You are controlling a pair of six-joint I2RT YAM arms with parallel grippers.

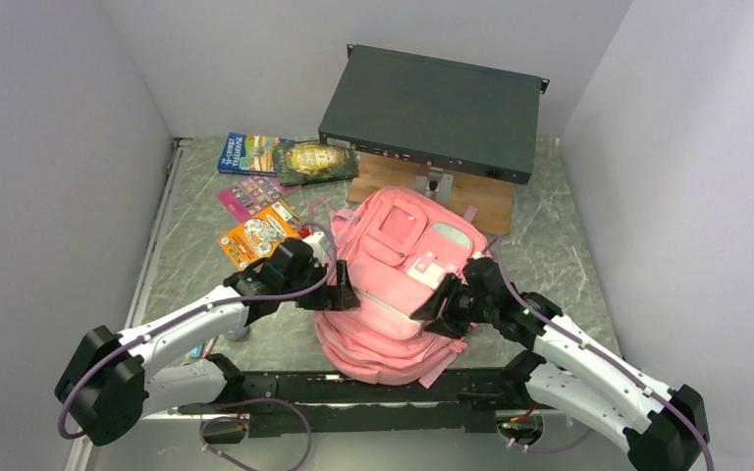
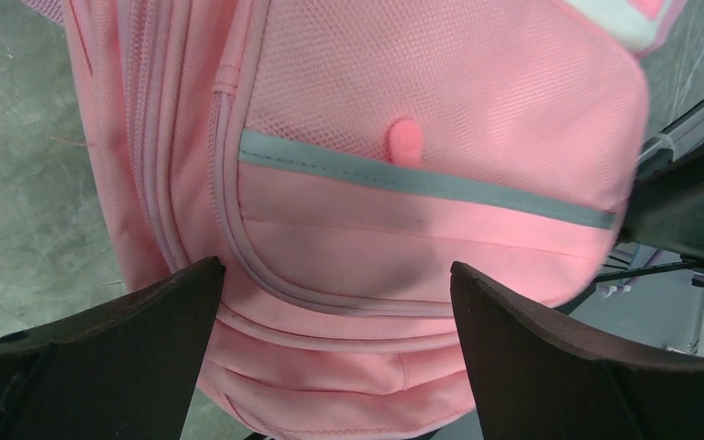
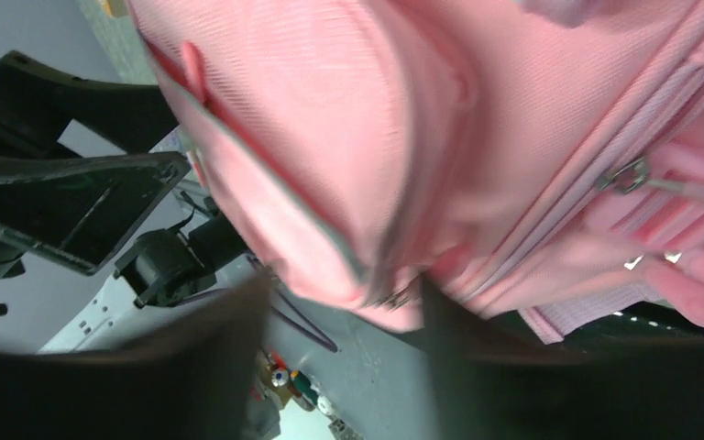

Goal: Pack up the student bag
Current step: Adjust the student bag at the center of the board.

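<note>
A: How far along is the packing?

B: Barely begun, I'd judge. Pink student bag (image 1: 393, 285) lies front-up at mid desk (image 1: 550, 245), toward the near edge. No open compartment shows. An orange booklet (image 1: 258, 235), a pink sticker sheet (image 1: 248, 194), a blue book (image 1: 247, 153) & a green packet (image 1: 316, 160) lie outside it, far-left on the desk. So opening & loading are both left to do.

A: And the fingers?

B: Left fingers (image 2: 128, 348): spread wide at the bag's left side, over its mesh pocket (image 2: 440, 92), holding nothing. Touching or not, can't tell. Right fingers (image 3: 192, 367): blurred, apart, at the bag's right side w/ pink fabric at the gap. Not clamped on it; contact unclear.
</note>
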